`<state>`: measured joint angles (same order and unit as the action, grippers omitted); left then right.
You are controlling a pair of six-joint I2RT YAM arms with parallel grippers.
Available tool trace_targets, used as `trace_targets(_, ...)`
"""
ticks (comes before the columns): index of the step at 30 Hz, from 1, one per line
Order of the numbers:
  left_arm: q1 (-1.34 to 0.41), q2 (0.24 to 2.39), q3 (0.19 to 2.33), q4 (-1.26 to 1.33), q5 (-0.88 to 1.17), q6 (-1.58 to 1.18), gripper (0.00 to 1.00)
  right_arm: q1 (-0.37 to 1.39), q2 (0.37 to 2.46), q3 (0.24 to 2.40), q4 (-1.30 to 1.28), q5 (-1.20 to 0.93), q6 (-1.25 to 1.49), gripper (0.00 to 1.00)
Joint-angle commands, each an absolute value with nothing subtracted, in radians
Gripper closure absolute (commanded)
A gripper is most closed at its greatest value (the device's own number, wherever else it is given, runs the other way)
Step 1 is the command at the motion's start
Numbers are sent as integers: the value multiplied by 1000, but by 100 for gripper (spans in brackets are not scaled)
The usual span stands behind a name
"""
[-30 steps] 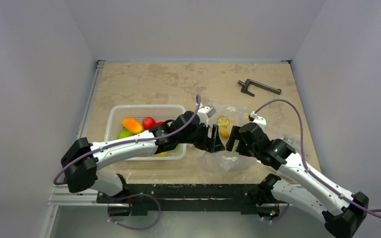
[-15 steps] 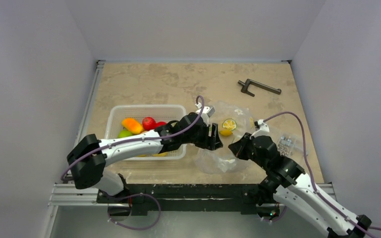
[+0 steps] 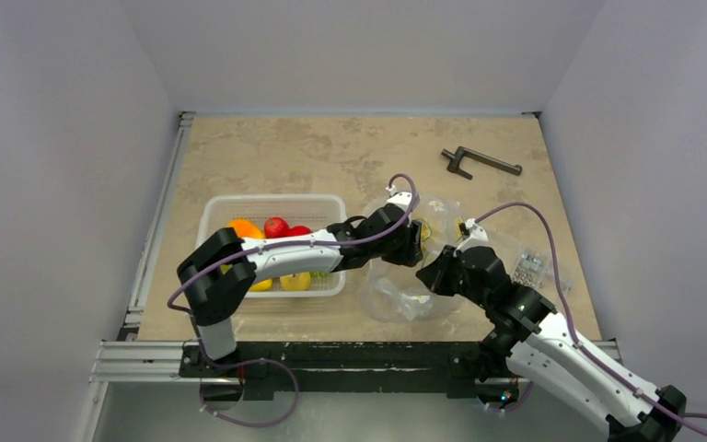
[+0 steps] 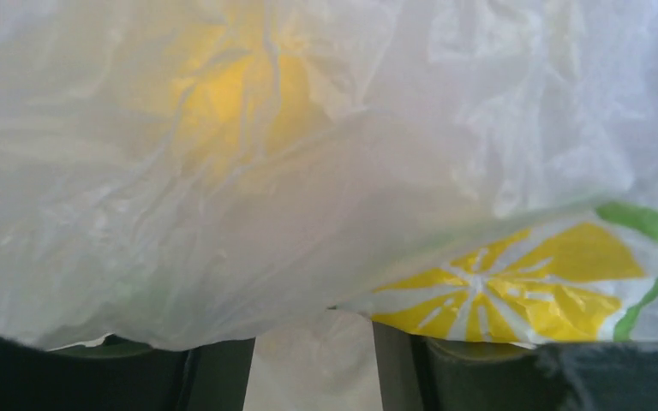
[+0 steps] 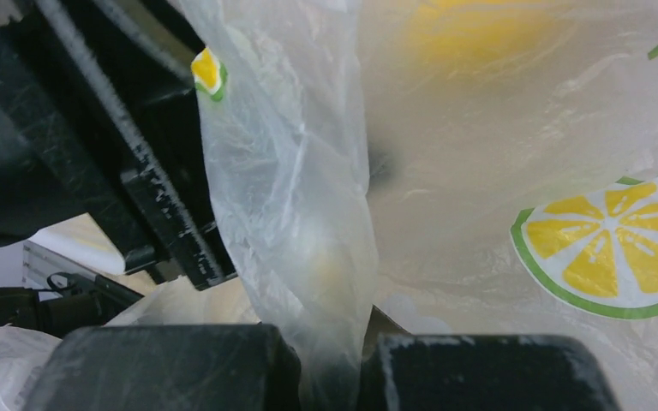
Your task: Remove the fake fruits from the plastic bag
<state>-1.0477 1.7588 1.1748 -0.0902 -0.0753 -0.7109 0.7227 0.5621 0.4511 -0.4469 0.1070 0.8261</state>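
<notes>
The plastic bag point(image 3: 396, 295), clear crinkly film printed with lemon slices, lies right of the basket. My right gripper point(image 5: 334, 372) is shut on a twisted fold of its film at the near-right side point(image 3: 434, 273). My left gripper point(image 3: 414, 245) reaches across from the basket, pressed into the bag. In the left wrist view its jaws point(image 4: 313, 377) stand apart, film draped over the tips. One of the fake fruits, a yellow one point(image 4: 240, 94), glows through the film just ahead of them; it shows in the right wrist view too point(image 5: 471, 34). No red one shows in the bag.
A white basket point(image 3: 272, 199) left of the bag holds an orange-yellow fruit point(image 3: 244, 226), a red one point(image 3: 276, 226) and a yellow one point(image 3: 295, 281). A clear box of screws point(image 3: 529, 267) sits right of the bag. A dark metal tool point(image 3: 479, 163) lies at the back right.
My right gripper shut on the bag's film and shifted slightly left. My left arm stretched further right into the bag, its jaws narrowing.
</notes>
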Motion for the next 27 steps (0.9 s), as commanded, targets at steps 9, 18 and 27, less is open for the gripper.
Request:
trace_targets(9, -1051, 1947, 1427, -153, -160, -678, 21, 724, 541, 504, -441, 90, 778, 100)
trace_targets(18, -1052, 2100, 1499, -201, -174, -676, 15, 724, 506, 497, -443, 82, 785, 100)
trace_targets(27, -1051, 2054, 1485, -233, -204, -648, 55, 724, 509, 492, -433, 65, 775, 100)
